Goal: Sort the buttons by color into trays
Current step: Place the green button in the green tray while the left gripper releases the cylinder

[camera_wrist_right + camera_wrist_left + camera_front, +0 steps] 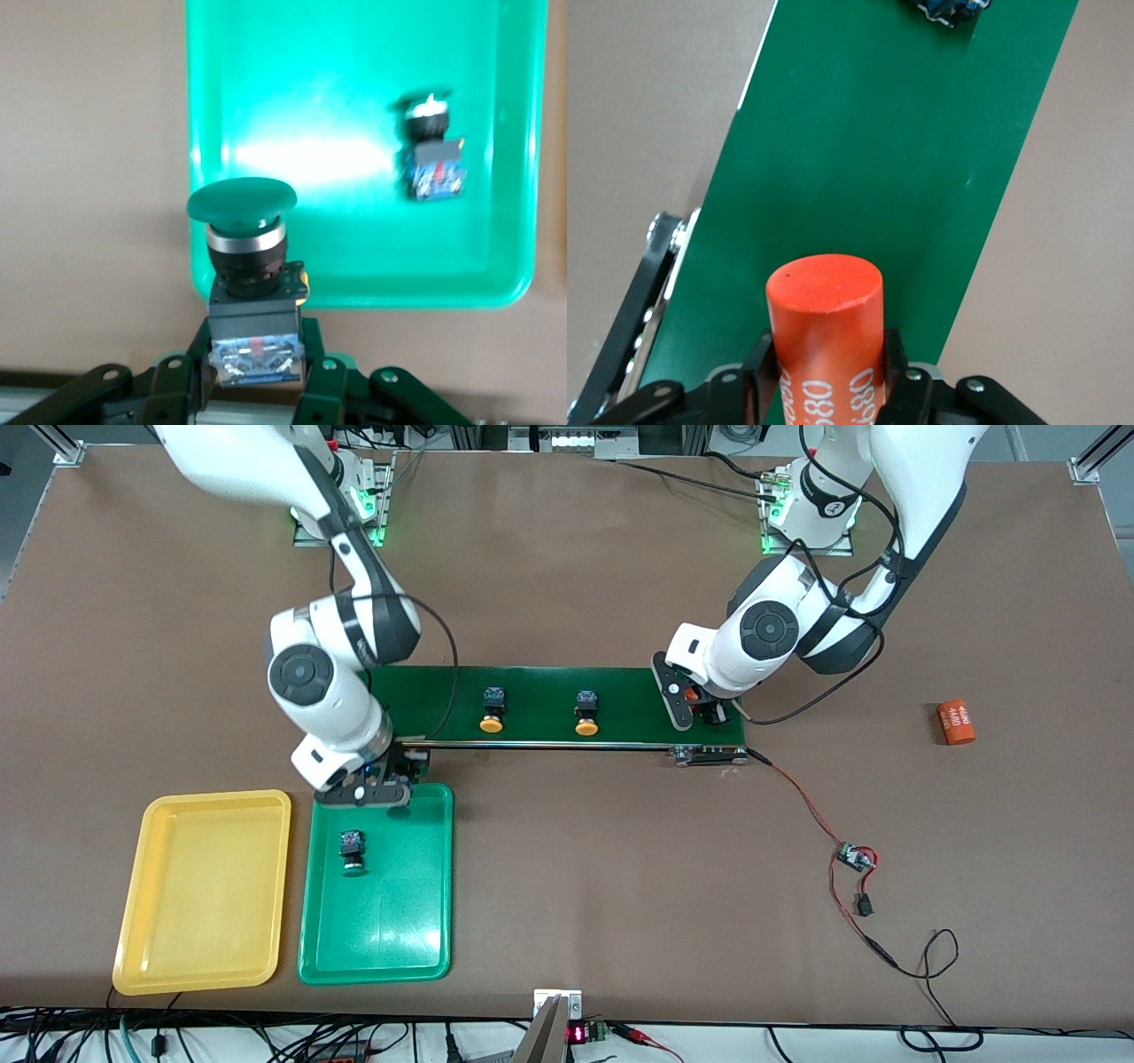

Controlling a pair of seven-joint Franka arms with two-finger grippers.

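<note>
The right pincer [257, 372] is gripping a green button [244, 257] over the green tray's [425, 948] belt-side edge, needing release inside; the left pincer [824, 381] is clasping an orange cylinder [824, 310] over the belt [904, 177].

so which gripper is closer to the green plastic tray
Right. The right gripper, shut on a green-capped button, hangs over the shallow green plastic tray's edge by the belt; the left gripper is over the dark-green belt's other end.

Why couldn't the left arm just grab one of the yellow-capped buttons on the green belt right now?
Probably not yet: the left gripper is shut on an orange printed cylinder over the belt.
</note>
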